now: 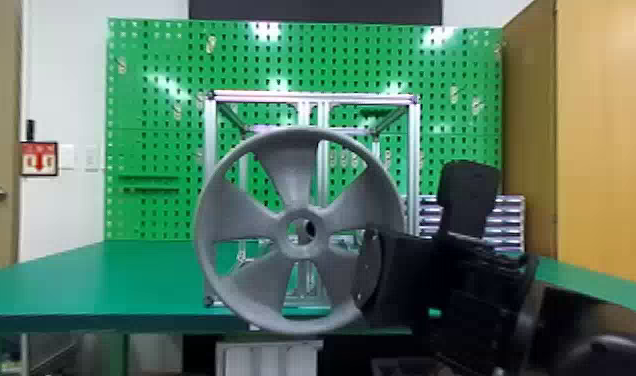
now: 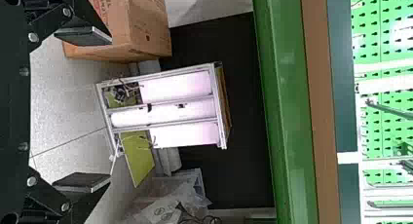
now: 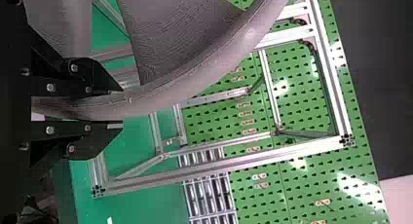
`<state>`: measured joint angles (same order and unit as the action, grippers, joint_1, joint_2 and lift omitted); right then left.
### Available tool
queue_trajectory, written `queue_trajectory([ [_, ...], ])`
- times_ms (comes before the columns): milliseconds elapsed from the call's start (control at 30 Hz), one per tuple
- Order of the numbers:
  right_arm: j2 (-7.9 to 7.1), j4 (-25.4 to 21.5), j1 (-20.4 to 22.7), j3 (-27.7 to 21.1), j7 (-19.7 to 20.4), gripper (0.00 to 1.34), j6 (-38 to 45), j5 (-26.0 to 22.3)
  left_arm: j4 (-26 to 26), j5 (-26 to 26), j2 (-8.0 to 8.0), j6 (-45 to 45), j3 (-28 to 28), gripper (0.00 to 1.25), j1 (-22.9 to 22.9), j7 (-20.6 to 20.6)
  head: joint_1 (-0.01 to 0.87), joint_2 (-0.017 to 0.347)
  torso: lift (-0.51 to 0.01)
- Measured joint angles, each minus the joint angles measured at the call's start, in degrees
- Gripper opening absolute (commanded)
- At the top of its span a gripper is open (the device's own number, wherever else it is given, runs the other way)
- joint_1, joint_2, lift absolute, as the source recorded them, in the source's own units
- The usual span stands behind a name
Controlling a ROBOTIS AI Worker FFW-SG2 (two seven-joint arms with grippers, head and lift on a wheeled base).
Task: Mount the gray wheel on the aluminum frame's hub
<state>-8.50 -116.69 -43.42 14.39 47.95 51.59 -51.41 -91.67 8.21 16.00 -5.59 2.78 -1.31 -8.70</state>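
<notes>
I saw a green pegboard (image 1: 152, 125) behind a green table (image 1: 132, 280), stacked bins (image 1: 511, 225) near its right end, a wooden cabinet (image 1: 602, 125) further right, plus a cardboard box (image 2: 146, 27) and red arrow sign (image 1: 39, 159).

This is a workshop or robotics lab: a tall green perforated metal pegboard (image 1: 152, 115) with small hooks stands behind a long green-topped workbench (image 1: 82, 280), where an open silver aluminum-profile frame (image 1: 312, 97) sits near stacked small-parts drawers (image 1: 507, 220). A brown cardboard box (image 2: 146, 24) rests on the gray floor (image 2: 63, 107).
</notes>
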Motion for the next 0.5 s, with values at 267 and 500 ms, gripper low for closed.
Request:
queue_trajectory([
  [267,0.21,0.1,-0.2,0.4,2.4,0.11,-0.5,-0.4,-0.5,-0.9,0.31,-0.3,0.3,0.98,0.0,0.0,-0.005,0.006,-0.499],
  [500,0.24,0.3,0.1,0.8,4.9,0.11,-2.6,-0.4,-0.6,-1.2,0.35,-0.4,0.5,0.98,0.1,0.0,-0.005,0.006,-0.499],
])
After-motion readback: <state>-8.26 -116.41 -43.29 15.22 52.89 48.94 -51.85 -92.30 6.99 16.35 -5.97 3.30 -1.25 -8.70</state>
